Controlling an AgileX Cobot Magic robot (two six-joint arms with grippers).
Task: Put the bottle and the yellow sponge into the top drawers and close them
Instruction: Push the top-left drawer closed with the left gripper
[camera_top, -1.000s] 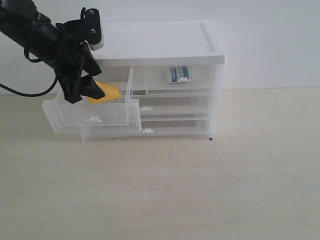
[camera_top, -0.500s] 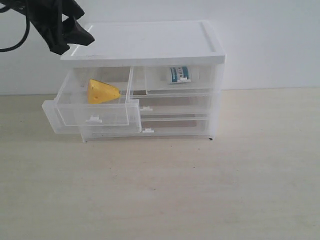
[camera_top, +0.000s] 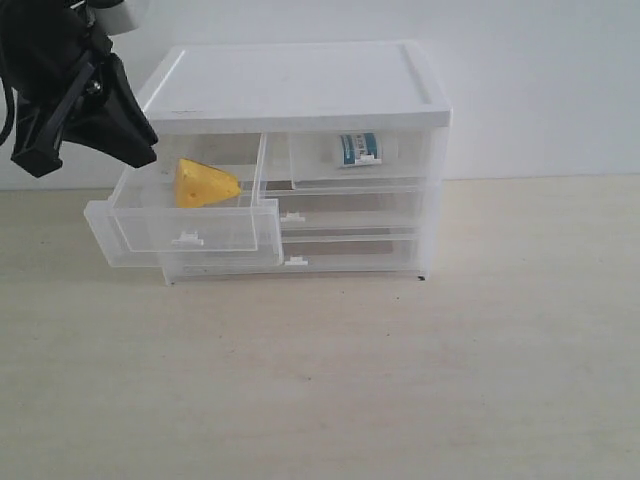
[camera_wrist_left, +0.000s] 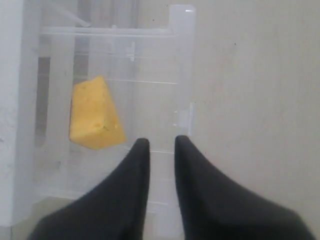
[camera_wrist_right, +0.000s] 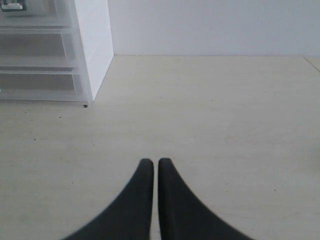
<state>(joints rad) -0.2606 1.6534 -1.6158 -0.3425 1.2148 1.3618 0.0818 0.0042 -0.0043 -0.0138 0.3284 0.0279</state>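
My left gripper (camera_wrist_left: 161, 142) has dropped the yellow sponge (camera_top: 205, 184) and lifted clear, jaws nearly together, empty. The sponge lies in the pulled-out top drawer (camera_top: 190, 228), centre-left of frame; the bottle (camera_top: 357, 149) lies in its neighbour. My right gripper (camera_wrist_right: 155, 162) is closed, empty. Closing remains, I judge.

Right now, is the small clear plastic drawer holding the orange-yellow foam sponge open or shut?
Open: the clear plastic drawer juts forward of the white cabinet front, orange-yellow sponge inside.

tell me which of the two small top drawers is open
The left top drawer, holding the yellow sponge: it is pulled out past the front of the cabinet. The right top drawer, with the bottle inside, is pushed in.
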